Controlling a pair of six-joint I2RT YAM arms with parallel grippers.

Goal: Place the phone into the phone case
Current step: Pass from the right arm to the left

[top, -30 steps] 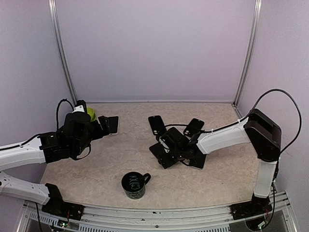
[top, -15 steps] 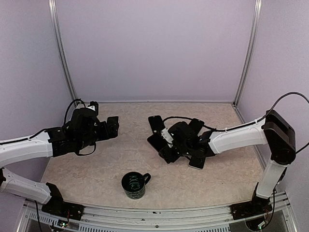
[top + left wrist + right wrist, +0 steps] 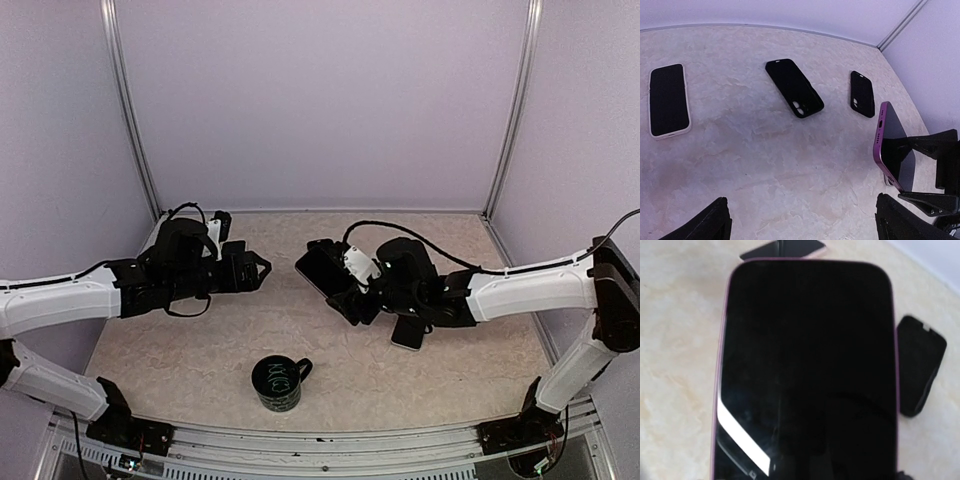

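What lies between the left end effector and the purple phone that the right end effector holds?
Nothing: in the top external view, only bare table separates the left end effector from the purple phone.

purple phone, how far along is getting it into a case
Done: the purple-edged black-screened phone is lifted, clamped in the right tool. In hand: it hangs tilted; the left tool is open, empty. Left: seating it; the larger black phone case and the smaller black case lie flat, apart from it.
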